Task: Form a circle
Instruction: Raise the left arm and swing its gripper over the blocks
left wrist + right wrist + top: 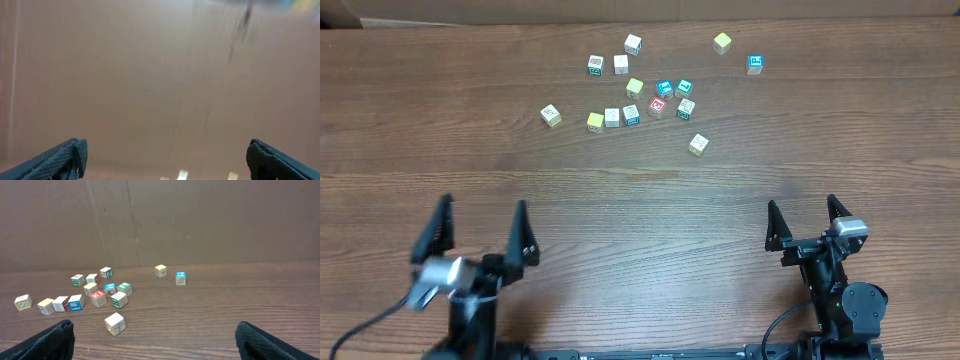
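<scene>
Several small wooden letter cubes lie scattered on the far half of the table, and no circle shows among them. A loose bunch sits mid-table: a red-printed cube (658,106), a blue one (664,88), a green one (683,88) and a whitish one (686,107). A short row holds a yellow cube (595,121) and a whitish cube (612,117). The nearest cube (698,144) (115,323) stands alone. My left gripper (483,203) (165,150) and right gripper (801,203) (155,330) are open and empty near the front edge, far from the cubes.
Outlying cubes sit at the back: a yellow one (722,42), a blue-printed one (755,64) and a whitish one (633,44). Another lies off to the left (551,115). The left wrist view shows blurred brown surface and a few cube tops at the bottom edge. A brown wall backs the wooden table (640,220).
</scene>
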Available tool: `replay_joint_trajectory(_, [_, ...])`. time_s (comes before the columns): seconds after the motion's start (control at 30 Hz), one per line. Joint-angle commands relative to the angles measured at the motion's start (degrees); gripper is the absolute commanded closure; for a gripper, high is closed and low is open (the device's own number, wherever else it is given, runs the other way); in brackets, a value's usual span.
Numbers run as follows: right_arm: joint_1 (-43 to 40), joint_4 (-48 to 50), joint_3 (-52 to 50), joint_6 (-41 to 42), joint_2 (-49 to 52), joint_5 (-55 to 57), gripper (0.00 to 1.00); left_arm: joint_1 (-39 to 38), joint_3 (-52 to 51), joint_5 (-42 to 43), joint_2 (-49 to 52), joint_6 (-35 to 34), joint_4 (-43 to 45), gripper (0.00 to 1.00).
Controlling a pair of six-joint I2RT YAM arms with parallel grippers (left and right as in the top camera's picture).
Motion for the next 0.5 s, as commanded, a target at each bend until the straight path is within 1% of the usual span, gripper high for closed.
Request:
replay_joint_trajectory(0.0, [0.28,0.11,-0.55,0.33,-0.55,-0.11,0.00,0.31,5.88,0.81,-0.15,-4.55,1.77,0.00])
replay_joint_trajectory(0.13, [0.28,0.13,-0.55,0.35,-0.55,-0.11,0.00,0.31,13.11,1.05,3.28,-4.55,1.84,0.00])
replay_joint_trajectory(0.27, [0.28,0.11,-0.55,0.33,-0.55,-0.11,0.00,0.31,21.24,3.91,9.53,-4.55,1.64,0.00])
replay_joint_trajectory(0.37, [0.28,0.11,-0.55,0.35,-0.55,-0.11,0.00,0.31,29.03,7.78,16.92,-4.55,-0.46,0.00])
replay_joint_trajectory(0.47, [0.28,0.11,-0.55,0.33,-0.55,-0.11,0.00,0.31,37.35,9.53,24.87,-4.57,-5.33,0.00])
